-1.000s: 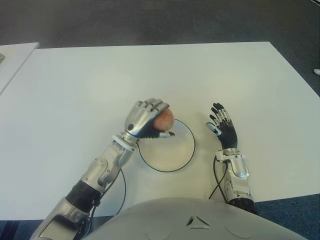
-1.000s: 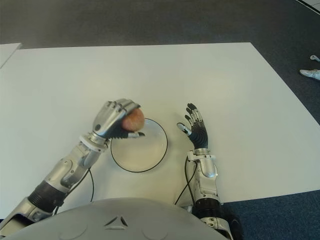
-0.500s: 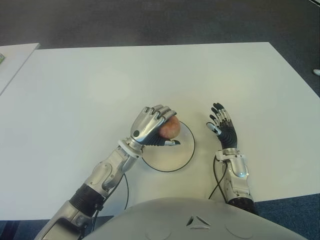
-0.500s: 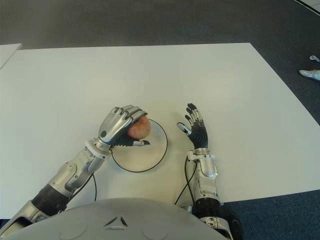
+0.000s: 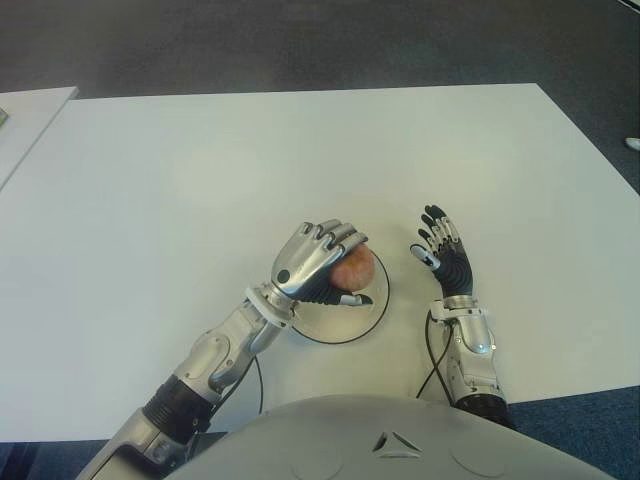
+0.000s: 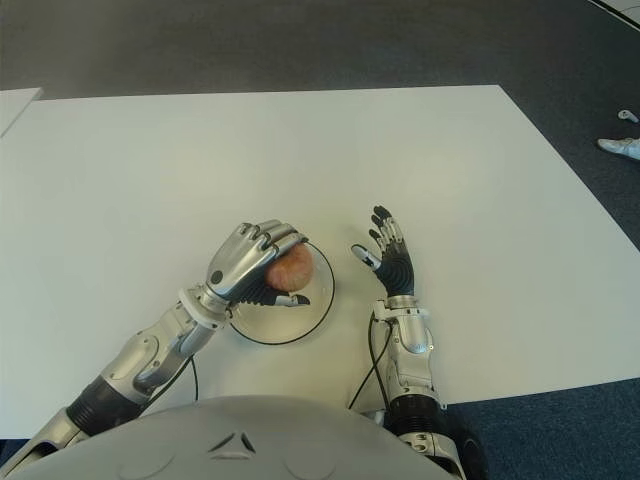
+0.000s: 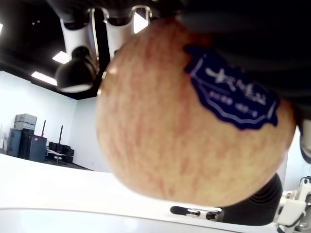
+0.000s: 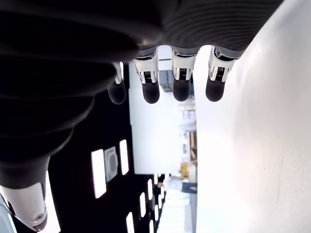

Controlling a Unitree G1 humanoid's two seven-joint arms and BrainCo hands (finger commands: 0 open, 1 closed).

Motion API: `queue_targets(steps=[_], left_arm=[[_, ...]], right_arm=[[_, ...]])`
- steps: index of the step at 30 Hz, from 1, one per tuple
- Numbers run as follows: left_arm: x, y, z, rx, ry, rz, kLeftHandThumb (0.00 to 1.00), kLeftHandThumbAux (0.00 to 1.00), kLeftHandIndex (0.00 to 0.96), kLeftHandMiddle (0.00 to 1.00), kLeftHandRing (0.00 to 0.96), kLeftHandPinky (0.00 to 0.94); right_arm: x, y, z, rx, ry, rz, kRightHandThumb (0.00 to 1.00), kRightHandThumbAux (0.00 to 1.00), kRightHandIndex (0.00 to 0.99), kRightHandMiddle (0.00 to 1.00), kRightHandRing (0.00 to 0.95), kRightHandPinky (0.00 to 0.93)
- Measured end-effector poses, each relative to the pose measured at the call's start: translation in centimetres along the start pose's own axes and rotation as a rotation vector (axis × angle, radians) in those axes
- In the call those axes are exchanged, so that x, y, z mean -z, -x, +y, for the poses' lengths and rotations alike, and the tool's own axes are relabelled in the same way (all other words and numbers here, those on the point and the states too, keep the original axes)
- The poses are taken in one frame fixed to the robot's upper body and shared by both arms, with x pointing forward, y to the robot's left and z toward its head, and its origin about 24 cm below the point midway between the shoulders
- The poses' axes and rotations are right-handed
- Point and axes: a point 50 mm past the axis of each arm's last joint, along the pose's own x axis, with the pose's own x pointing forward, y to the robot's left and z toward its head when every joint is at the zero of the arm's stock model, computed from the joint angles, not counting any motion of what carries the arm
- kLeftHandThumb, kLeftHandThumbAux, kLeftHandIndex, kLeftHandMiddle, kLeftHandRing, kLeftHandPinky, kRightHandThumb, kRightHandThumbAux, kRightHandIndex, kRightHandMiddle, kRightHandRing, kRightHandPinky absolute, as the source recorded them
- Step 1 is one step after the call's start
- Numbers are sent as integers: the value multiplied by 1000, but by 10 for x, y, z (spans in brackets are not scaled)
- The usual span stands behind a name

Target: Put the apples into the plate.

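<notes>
left hand (image 5: 318,262): silver shell, black joints | right hand (image 5: 447,262): black ribbed palm (silver-tipped fingers (image 8: 181,73)) | forearms: silver, black cables

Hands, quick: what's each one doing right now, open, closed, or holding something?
Left hand: closed on the apple, over the plate.
Right hand: open, holding nothing, right of the plate.

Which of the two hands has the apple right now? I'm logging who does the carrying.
The left hand: its fingers are curled around the apple above the plate. The right hand, beside the plate, is open and holds nothing.
</notes>
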Motion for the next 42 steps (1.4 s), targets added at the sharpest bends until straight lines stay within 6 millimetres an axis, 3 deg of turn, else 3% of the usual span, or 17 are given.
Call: queue_targets(steps=[22, 42], left_arm=[[4, 6, -15, 53, 26, 45, 853, 665, 399, 537, 802, 795], [15, 12, -28, 36, -2, 109, 853, 664, 401, 530, 823, 822]], right_arm=[[0, 1, 1, 13, 19, -4, 83, 600, 6, 0, 0, 5], [-1, 3, 2, 8, -6, -7, 91, 634, 21, 0, 0, 9]])
